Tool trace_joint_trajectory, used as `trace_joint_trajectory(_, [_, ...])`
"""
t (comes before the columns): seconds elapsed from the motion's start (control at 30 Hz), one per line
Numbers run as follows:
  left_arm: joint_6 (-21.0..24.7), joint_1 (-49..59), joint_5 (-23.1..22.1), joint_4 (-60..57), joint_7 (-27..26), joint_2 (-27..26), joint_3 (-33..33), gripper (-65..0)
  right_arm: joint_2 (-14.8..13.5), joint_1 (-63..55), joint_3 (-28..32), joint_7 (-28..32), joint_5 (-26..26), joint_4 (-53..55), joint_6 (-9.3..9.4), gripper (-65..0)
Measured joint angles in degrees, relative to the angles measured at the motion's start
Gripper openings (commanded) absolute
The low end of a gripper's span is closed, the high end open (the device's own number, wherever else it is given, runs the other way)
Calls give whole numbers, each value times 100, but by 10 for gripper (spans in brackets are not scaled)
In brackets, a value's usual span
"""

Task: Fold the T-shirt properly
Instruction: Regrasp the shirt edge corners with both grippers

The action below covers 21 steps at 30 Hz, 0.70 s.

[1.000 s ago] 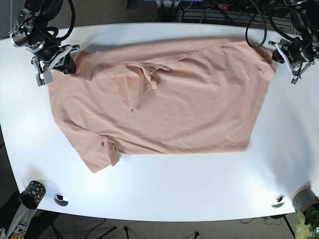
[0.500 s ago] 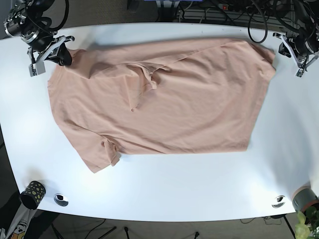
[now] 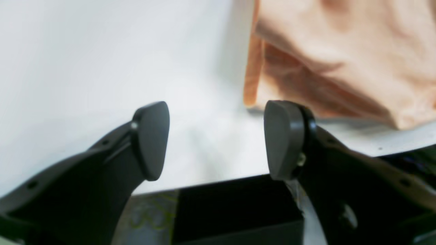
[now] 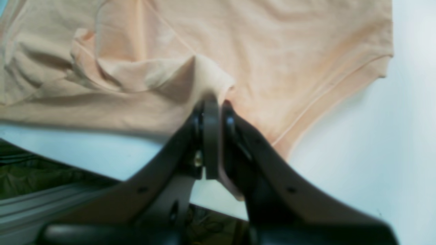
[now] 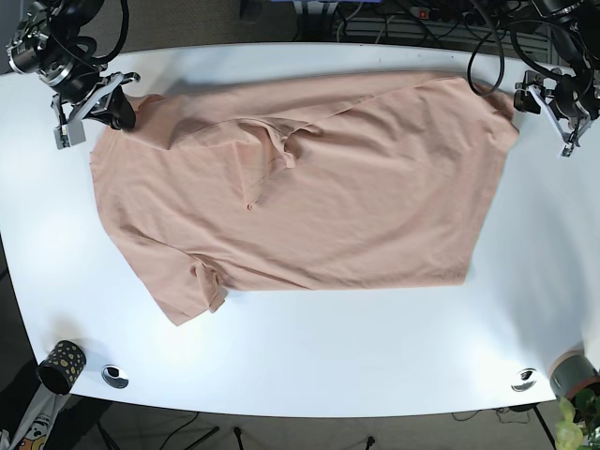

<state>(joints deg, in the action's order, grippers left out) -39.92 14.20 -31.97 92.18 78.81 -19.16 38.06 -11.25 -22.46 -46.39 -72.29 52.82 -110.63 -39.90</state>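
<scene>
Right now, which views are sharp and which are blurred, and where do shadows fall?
Base view: sharp, evenly lit, soft shadow under the T-shirt hem. Left wrist view: shirt blurred, the left gripper sharper. Right wrist view: slightly soft throughout; right gripper dark against the fabric.

I am seeing even, bright overhead light washing the glossy white table (image 5: 309, 347) in the base view, with a soft glare patch showing near its front and only a thin shadow hugging the lower hem of the peach cotton T-shirt (image 5: 309, 197). Both wrist views are looking soft: the dark plastic left gripper (image 3: 216, 139) is sitting fairly crisp while the cloth behind is blurring, and the right gripper (image 4: 213, 112) is smearing into haze toward the bottom edge.
</scene>
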Motion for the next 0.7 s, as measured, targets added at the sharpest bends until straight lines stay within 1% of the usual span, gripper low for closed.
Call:
trace_joint_trajectory(0.07, [0,-24,-15,-166,-17,11,-81,-237,7,0,0,2,4,0,0,-650])
trace_joint_trajectory(0.2, [2,-59,-9,-197,-28,-48,-570,-237,0,0,0,4,17,0,0,-650])
trace_joint_trajectory(0.3, [0,-72,-37,-201,-85,-37,-813,-239,0,-2,0,4,15,0,2,-650])
trace_joint_trajectory(0.5, [0,-101,-133,-192,-223,225,-857,-253,17,0,0,2,15,0,0,-650])
trace_joint_trajectory(0.53, [0,-101,-127,-192,-223,232,-885,-271,17,0,0,4,15,0,2,-650])
trace_joint_trajectory(0.63, [0,-105,-87,-186,-203,197,-1067,-406,20,0,0,2,15,0,0,-650])
trace_joint_trajectory(0.7, [-2,-101,-105,-170,-212,203,-1119,-525,20,0,0,2,15,0,0,-650])
